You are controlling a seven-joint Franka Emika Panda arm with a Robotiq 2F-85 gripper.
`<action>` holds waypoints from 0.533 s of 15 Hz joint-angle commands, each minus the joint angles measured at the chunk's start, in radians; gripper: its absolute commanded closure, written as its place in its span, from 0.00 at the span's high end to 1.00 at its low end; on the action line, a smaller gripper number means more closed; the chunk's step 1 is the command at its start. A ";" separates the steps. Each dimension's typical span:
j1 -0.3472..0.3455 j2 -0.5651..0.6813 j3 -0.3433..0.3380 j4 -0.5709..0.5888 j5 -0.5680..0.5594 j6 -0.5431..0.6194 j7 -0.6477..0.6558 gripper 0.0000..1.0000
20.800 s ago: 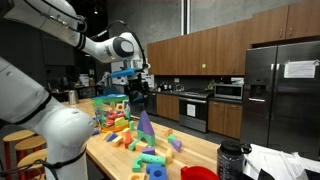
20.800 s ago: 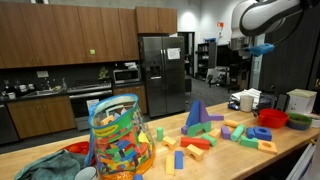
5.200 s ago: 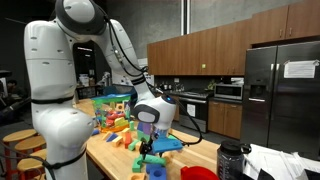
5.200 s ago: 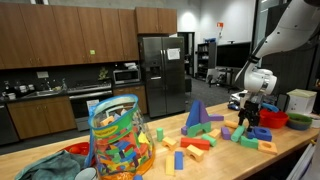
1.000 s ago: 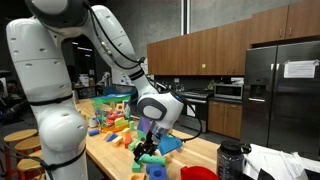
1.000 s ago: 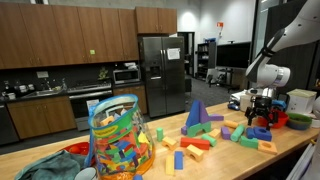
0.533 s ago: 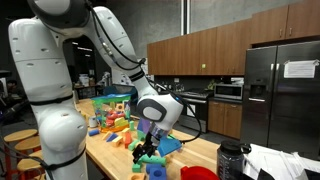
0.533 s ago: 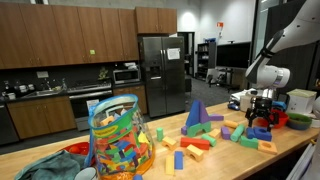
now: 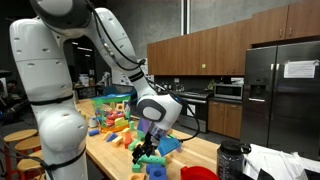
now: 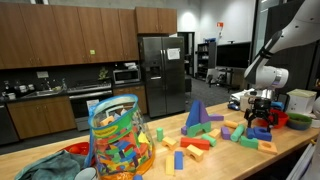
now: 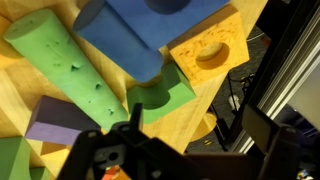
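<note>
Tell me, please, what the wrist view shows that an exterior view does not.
Only the wrist view shows the yellow block with its round hole and the pitted green cylinder close up. Only an exterior view shows the arm, the clear bag of blocks, the refrigerator and the red bowl. Both show the open end effector over foam blocks on the wooden table.

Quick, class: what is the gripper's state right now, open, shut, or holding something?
Gripper: open, holding nothing, poised over a green block.
</note>
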 commanded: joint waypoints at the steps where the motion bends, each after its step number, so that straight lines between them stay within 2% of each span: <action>1: 0.012 -0.032 0.018 0.000 -0.003 -0.017 -0.036 1.00; 8: 0.055 -0.099 0.060 -0.006 -0.010 -0.051 -0.068 1.00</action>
